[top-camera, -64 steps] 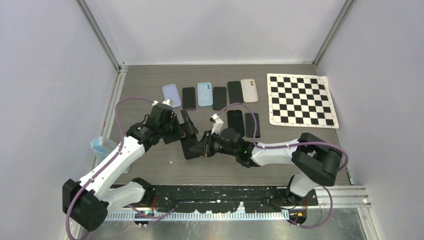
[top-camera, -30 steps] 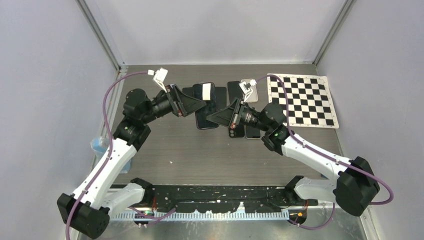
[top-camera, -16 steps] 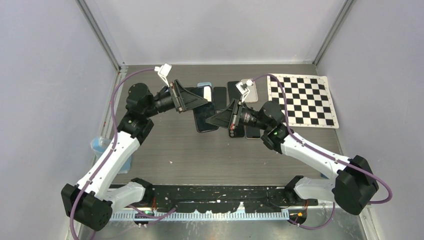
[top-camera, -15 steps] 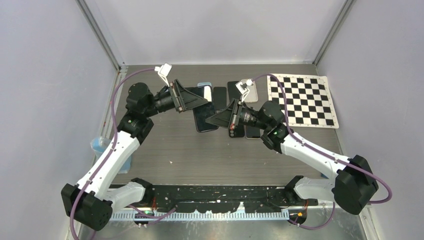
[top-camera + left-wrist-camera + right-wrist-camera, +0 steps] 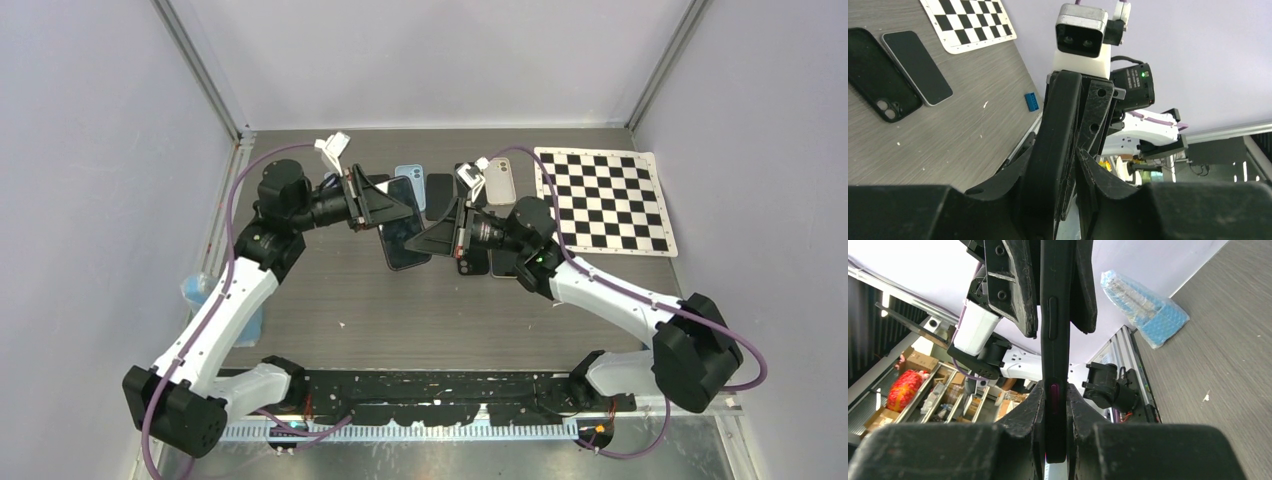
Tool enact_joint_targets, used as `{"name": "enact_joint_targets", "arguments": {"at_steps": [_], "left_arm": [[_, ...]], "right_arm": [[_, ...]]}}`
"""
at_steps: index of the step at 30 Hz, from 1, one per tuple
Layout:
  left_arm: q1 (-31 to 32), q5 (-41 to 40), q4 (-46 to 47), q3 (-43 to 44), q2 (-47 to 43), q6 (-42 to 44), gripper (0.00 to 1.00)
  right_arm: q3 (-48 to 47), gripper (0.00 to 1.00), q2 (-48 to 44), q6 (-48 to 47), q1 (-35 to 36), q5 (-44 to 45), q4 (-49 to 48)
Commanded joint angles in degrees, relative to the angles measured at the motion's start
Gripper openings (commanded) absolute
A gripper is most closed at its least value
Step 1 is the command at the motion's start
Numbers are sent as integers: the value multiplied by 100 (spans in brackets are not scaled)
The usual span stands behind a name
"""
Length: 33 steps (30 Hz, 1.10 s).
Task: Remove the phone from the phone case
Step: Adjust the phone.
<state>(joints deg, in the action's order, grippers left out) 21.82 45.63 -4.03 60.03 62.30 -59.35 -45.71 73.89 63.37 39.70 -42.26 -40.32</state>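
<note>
A dark phone in a black phone case (image 5: 403, 240) hangs in the air over the middle of the table, held by my right gripper. My left gripper (image 5: 395, 205) comes in from the left and is closing on the case's upper end. In the left wrist view the case (image 5: 1058, 115) stands edge-on between that gripper's (image 5: 1075, 150) fingers. My right gripper (image 5: 440, 238) is shut on the opposite end. The right wrist view shows the case's edge (image 5: 1055, 315), with a pink side button, clamped in that gripper (image 5: 1054, 390); the left fingers (image 5: 1015, 290) are closing around the far end.
Along the back lie a blue case (image 5: 410, 185), a black phone (image 5: 438, 195) and a beige case (image 5: 500, 180). More phones (image 5: 475, 262) lie under the right arm. A checkerboard mat (image 5: 603, 200) is back right. A blue packet (image 5: 205, 295) sits at the left edge.
The left gripper's jaws have narrowed around the case. Both arms and the phone have risen higher above the table. The right grip is unchanged.
</note>
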Motion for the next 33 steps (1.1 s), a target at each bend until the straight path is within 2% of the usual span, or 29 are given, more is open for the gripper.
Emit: {"name": "enact_joint_targets", "arguments": {"at_steps": [1,4,8,10,13,14,15,16,18,21,25,33], "left_arm": [[-91,507,-413,506,-140,624,32],[-155,556,-531,562,-172,765,32],[-161,593,-154,407,-239,702,30],[-169,556,1,334,-293,680,22],[-170,442,199,253,-344,645,1],[-170,411,312,202,-356,607,0],[-170,370,439,154,-356,530,0],[-170,301,602,109,-365,455,0],[-170,143,754,30,-368,314,0],[-170,-218,842,-60,-391,205,0],[-170,-698,1250,-239,-496,-109,0],[-170,-1482,1450,-461,-751,-345,0]], "right_arm": [[-292,1,62,359,-47,-128,-598],[-325,1,111,417,-55,-254,-571],[-362,1,180,542,-59,-337,-658],[-381,1,199,567,-59,-363,-666],[-395,4,198,560,-59,-312,-601],[-386,9,193,552,-59,-275,-574],[-368,21,187,507,-59,-171,-512],[-359,30,178,473,-59,-126,-475],[-271,64,111,371,-59,17,-495],[-119,81,-65,174,-60,404,-357],[105,86,-332,39,-55,850,-222],[440,80,-420,162,317,1387,-800]]}}
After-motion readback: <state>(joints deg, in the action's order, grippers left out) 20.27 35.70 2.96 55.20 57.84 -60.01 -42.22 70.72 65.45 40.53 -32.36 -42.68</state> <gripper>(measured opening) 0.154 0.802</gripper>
